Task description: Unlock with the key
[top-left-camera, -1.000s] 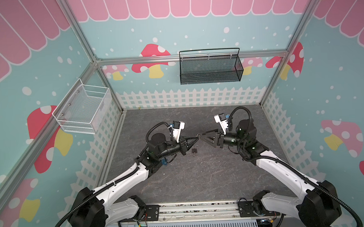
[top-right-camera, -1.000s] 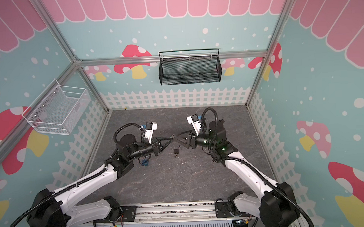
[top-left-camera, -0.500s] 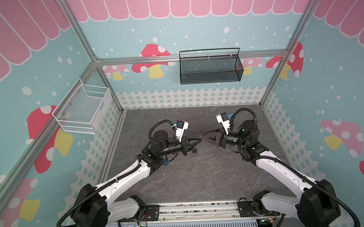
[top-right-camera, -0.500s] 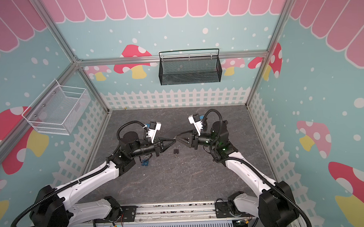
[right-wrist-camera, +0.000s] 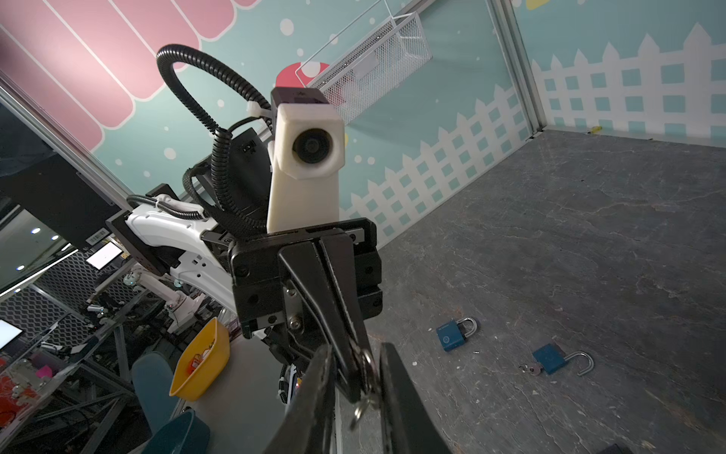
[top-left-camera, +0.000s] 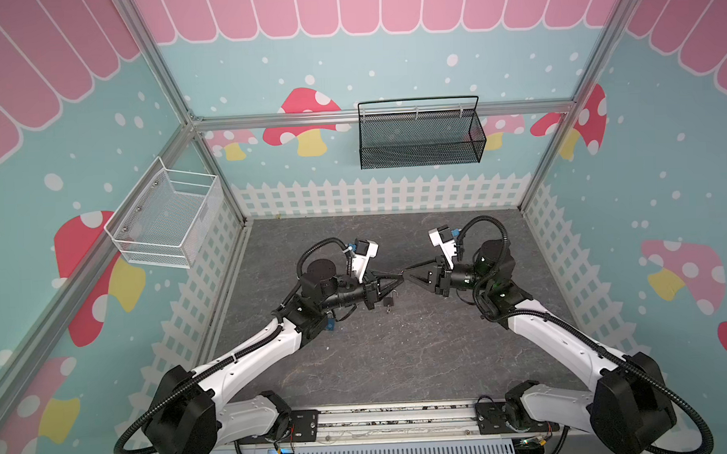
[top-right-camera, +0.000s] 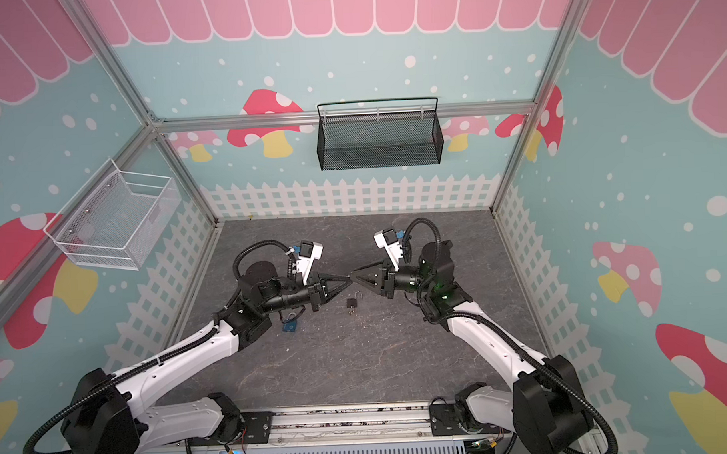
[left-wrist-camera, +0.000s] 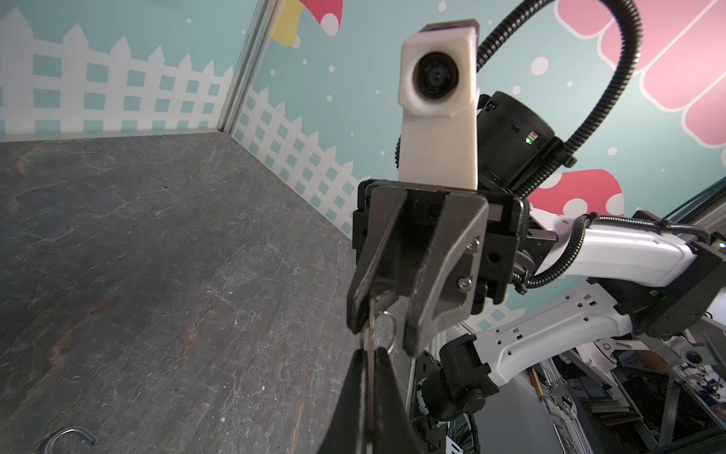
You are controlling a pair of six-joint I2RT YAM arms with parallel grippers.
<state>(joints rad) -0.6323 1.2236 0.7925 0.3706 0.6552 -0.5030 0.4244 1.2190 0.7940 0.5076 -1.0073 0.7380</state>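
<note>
1. From where I stand, the two arms meet tip to tip in mid-air over the grey stone-patterned tabletop [right-wrist-camera: 589,236]. The left gripper [top-right-camera: 347,281] has its fingers pressed together on a small silver key with a wire ring [left-wrist-camera: 371,314] and holds it well clear of the surface.
2. The right gripper [left-wrist-camera: 385,334] straddles that key with its fingers apart. One finger lies against the blade and the other shows a gap, so I would not call it a grip yet.
3. Down on the tabletop lies a blue padlock with its shackle swung open [right-wrist-camera: 552,359] and a second small key at its base [right-wrist-camera: 528,368]. That lock looks finished.
4. Near it sits another blue padlock with its shackle closed [right-wrist-camera: 451,339], and nothing is touching it.
5. My reading is that this is a handover in the air, partway through the job. What is left is for the right gripper to clamp the key and the left to let go. Then the key has to go into the closed padlock and be turned.
</note>
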